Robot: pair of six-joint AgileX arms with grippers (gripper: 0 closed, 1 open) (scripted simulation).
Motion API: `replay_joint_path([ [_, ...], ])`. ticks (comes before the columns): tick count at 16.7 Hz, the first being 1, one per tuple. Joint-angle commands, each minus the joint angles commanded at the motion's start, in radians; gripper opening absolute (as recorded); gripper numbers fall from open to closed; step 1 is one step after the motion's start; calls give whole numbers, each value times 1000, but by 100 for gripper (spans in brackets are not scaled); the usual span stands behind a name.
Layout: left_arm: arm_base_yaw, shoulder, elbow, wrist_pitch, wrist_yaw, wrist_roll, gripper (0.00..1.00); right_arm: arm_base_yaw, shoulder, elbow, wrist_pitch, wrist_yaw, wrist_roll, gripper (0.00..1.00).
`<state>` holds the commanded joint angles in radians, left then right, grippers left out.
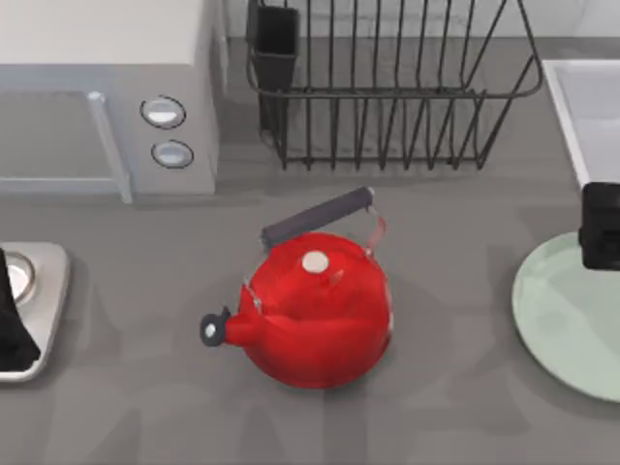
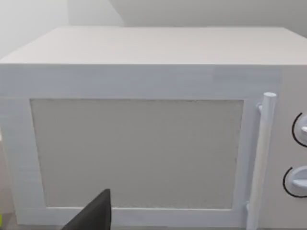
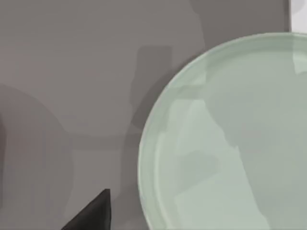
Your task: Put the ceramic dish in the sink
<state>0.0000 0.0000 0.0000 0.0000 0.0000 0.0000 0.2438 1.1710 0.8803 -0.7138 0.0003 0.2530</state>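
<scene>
The ceramic dish (image 1: 562, 315) is a pale mint-green plate lying flat on the grey counter at the right edge, partly cut off by the frame. The right wrist view looks down on the dish (image 3: 230, 143) from close above. My right gripper (image 1: 601, 228) hovers over the dish's far rim, between the dish and the sink (image 1: 567, 116), a pale basin in the far right corner. My left gripper (image 1: 12, 315) is parked at the left edge, facing the microwave.
A red kettle (image 1: 320, 310) with a dark handle stands mid-counter, left of the dish. A black wire dish rack (image 1: 387, 97) sits at the back, next to the sink. The white microwave (image 1: 107, 87) (image 2: 144, 143) fills the back left. A silver burner plate (image 1: 44, 320) lies under the left arm.
</scene>
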Motion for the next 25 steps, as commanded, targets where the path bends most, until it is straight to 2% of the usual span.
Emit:
replay_joint_path([
  [6,0,0,0,0,0,0,100,95,498,347,-279,0,99,100],
  [11,0,0,0,0,0,0,100,128,655,463,-375,0,133,100],
  [18,0,0,0,0,0,0,100,123,670,433,-333,0,132,100],
  [25,0,0,0,0,0,0,100,129,798,267,-25,1,137,100],
])
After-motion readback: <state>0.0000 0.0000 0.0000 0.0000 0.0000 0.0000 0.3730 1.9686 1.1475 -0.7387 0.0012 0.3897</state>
